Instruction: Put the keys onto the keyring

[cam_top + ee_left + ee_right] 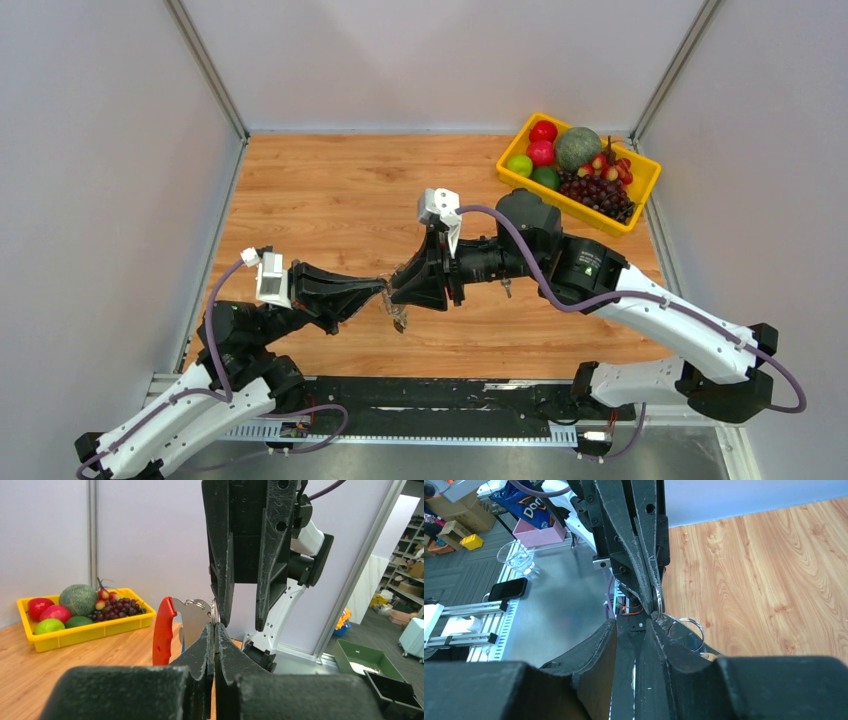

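The left gripper (pixel 214 641) is closed, its two black fingers pressed flat together. At their tips they pinch the keyring (pixel 186 625), a grey metal strip with a bright red curved plastic part along one side and a thin silver wire ring at its top. The strip stands upright just to the side of the fingers. It is held in the air above the light wooden table (pixel 330 190), near the table's front edge.

The right gripper (pixel 631 626) points straight at the left one, tip to tip. Its black fingers (pixel 222 580) stand partly apart, with a clear gap between them. One fingertip sits right beside the wire ring where the left gripper pinches it; whether it touches cannot be told. Nothing shows inside the gap.

A small silver cluster (pixel 398 318) hangs below the meeting tips, too small to tell whether it is keys. A second silver ring (pixel 686 630) shows just beside the right fingers.

A yellow plastic tray (pixel 90 635) of fruit sits at the table's far right corner, well apart.
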Motion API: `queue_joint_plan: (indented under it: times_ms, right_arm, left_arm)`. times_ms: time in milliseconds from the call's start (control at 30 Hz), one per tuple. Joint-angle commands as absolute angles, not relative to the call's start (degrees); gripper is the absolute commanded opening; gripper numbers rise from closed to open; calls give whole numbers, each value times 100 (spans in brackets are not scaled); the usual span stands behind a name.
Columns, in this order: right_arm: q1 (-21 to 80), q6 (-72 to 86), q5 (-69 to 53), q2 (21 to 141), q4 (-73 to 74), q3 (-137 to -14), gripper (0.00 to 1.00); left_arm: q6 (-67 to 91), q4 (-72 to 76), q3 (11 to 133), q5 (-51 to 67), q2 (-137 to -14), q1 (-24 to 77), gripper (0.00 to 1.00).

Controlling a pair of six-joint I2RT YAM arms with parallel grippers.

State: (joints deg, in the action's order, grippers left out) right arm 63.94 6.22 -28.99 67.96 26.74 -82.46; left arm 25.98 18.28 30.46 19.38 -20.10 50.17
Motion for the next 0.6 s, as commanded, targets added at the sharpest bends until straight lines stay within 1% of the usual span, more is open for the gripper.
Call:
queue_joint_plan:
  times_ms: [0,300,567]
  right_arm:
    - [6417,750,-2826,6876,2189,-8356,34]
    - [6416,672,-2745,6901,2178,-8382,34]
    - [6416,637,-2460,6652,2254,-8268,37]
  left_arm:
    - [2710,2417,3044,2077,-1981,5025,0]
    - [2742,2527,3033,2286,-1943,5027,0]
    - [2690,2487,3040,2287,-1824,5023,0]
